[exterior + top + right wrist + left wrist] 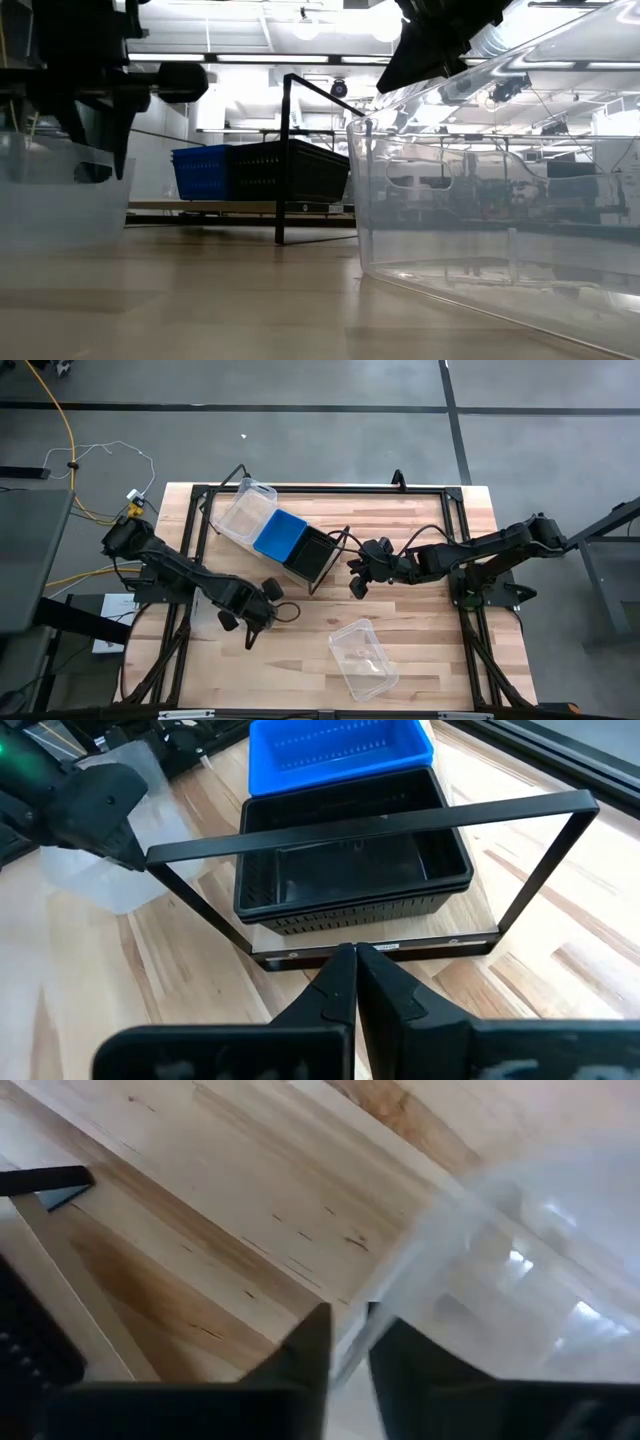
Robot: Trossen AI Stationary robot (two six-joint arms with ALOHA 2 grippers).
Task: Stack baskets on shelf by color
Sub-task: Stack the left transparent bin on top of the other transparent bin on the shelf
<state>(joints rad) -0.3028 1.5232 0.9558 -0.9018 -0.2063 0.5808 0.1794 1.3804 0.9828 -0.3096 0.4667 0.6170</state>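
The shelf (300,535) lies at the table's (420,650) 11 o'clock, holding a clear basket (245,510), a blue basket (280,535) and a black basket (308,553) in a row. The left gripper (250,622), at 8 o'clock, pinches the wall of a second clear basket (520,1270). The right gripper (358,575), at the centre, is clenched with nothing between its fingers, just beside the shelf's black frame (370,820), which crosses in front of the black basket. A third clear basket (362,658) lies free at 6 o'clock.
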